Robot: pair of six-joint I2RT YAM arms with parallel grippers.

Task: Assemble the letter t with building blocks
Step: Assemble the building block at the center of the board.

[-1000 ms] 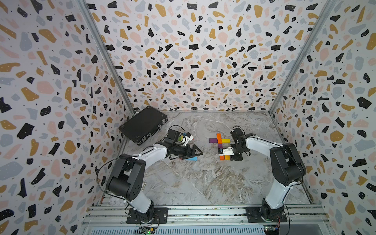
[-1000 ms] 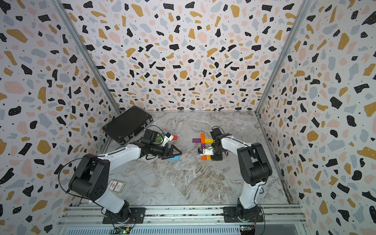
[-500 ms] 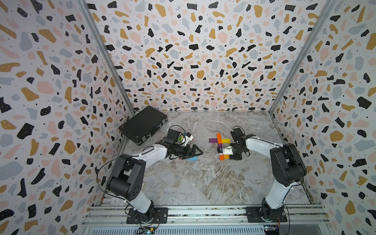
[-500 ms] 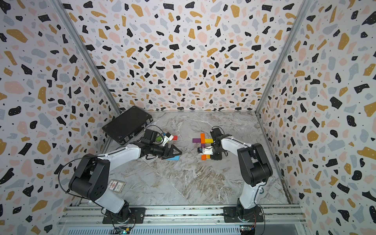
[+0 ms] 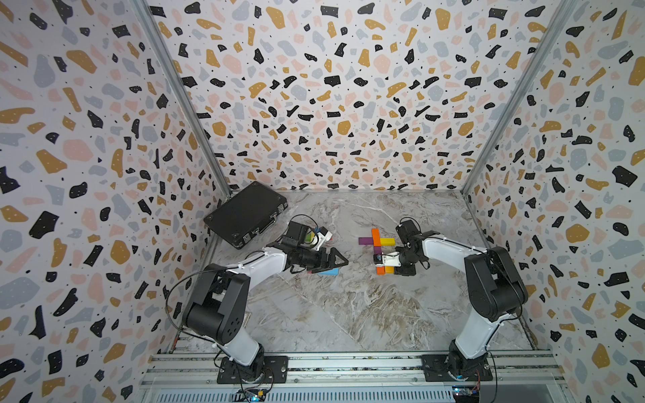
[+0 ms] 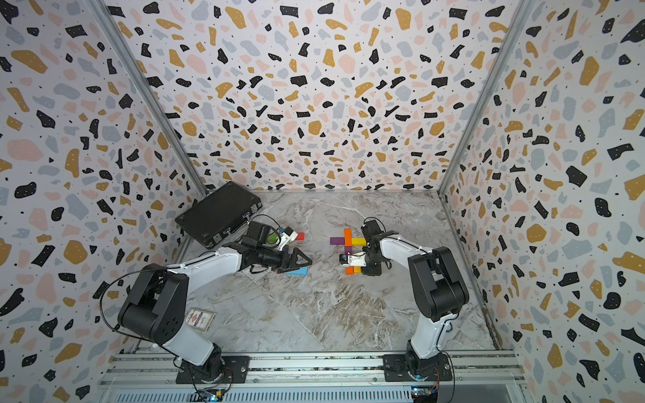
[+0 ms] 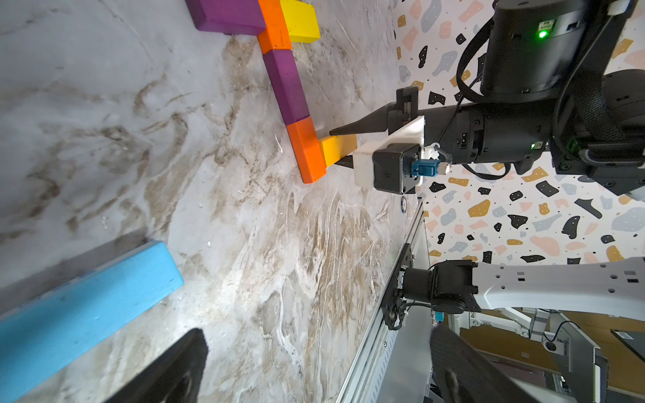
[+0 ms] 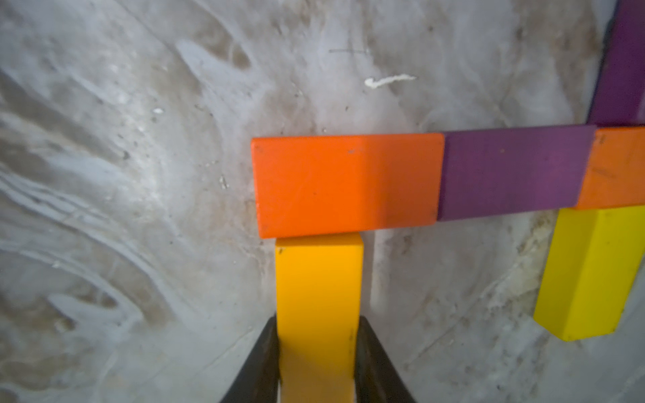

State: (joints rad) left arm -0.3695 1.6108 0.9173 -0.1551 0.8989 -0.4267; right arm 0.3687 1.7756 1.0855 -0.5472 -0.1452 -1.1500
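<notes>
In right gripper (image 8: pixel 317 322) — block (image 8: pixel 318 279) (amber, perhaps)

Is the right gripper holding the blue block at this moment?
No, the right gripper grips a yellow block against the orange block; the blue block lies on the table.

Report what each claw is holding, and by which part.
Right claw: the amber block butted against the orange block, pinched across its long sides. Left claw: open, nothing.

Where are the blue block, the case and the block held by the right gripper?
Blue block (image 7: pixel 87 303): left wrist view, middle of its top face.
Case (image 5: pixel 244 213): in a top view, middle of its lid.
Held block (image 8: pixel 317 279): right wrist view, middle of its top face.
</notes>
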